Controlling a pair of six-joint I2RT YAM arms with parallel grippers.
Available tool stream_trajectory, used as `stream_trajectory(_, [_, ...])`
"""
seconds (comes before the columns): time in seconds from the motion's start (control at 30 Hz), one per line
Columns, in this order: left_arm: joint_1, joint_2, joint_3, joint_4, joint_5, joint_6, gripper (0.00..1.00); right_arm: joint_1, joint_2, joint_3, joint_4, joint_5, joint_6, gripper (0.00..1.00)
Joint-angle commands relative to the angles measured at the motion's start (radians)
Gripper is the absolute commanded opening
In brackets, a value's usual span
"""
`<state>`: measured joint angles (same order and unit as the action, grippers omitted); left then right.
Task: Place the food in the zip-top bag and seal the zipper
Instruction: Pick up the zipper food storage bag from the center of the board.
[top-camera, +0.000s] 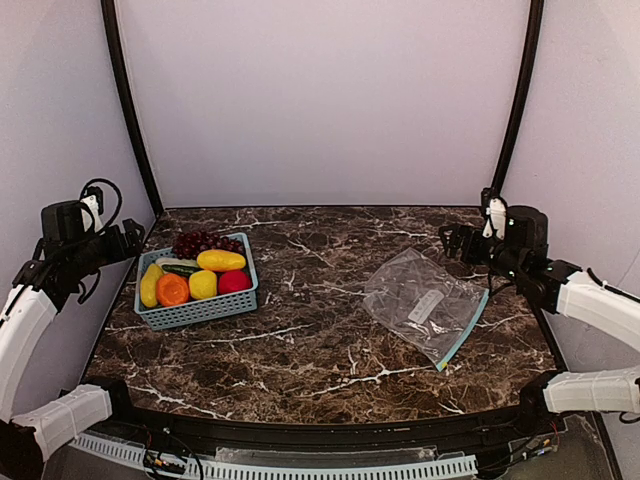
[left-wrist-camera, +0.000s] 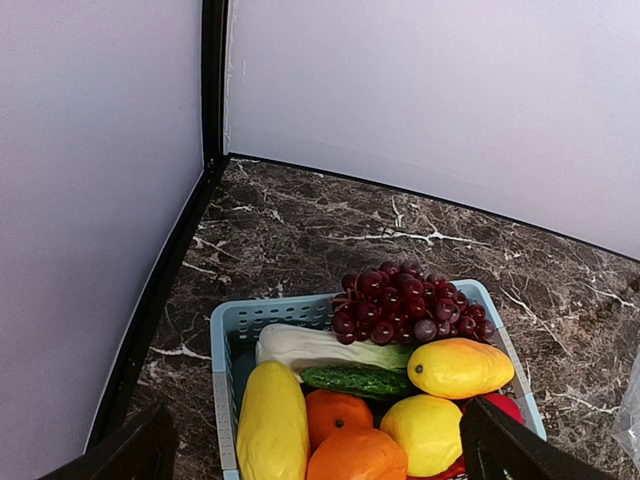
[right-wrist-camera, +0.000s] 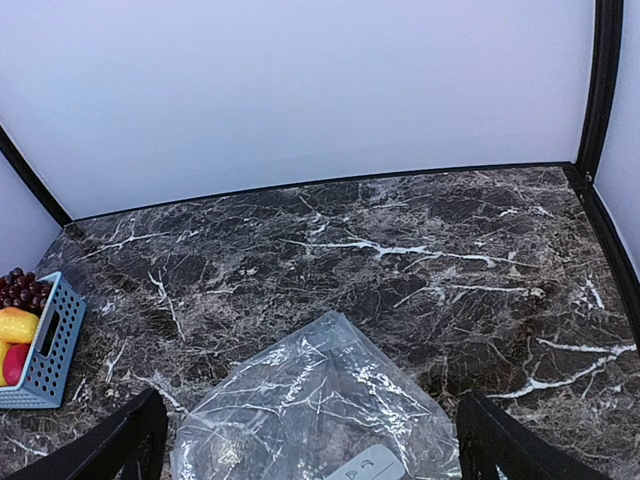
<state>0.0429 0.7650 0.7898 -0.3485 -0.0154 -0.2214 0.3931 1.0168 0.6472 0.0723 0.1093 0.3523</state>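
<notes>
The left hand (top-camera: 130, 238), released and grasping nothing, faces the basket (top-camera: 200, 316) where all the food (top-camera: 203, 272) lies packed together. The right hand (top-camera: 456, 241), released too, faces the zip-top bag (top-camera: 415, 298). It lies flat on the counter (top-camera: 320, 355), zipper (top-camera: 463, 336) at its near-right edge, probably so each hand serves its own side.

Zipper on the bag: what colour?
Teal-blue. The zipper runs along the bag's right edge, best seen in the top external view.
</notes>
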Motion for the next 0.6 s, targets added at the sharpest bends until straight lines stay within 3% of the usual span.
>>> stream_trajectory(0.0, [0.006,0.004,-0.011,-0.012,0.012,-0.004,1.0,-0.003,-0.021,-0.005,-0.008,0.019,-0.012,0.99])
stream_trajectory(0.23, [0.006,0.018,-0.019,0.024,0.044,-0.003,1.0,-0.004,-0.027,0.008,-0.045,0.018,-0.018,0.99])
stream_trajectory(0.4, [-0.002,0.079,0.014,0.062,0.209,0.028,1.0,-0.005,0.014,0.074,-0.172,-0.001,-0.018,0.99])
stream_trajectory(0.57, [-0.172,0.233,0.149,0.043,0.183,0.061,1.0,-0.004,0.047,0.128,-0.306,-0.031,0.006,0.99])
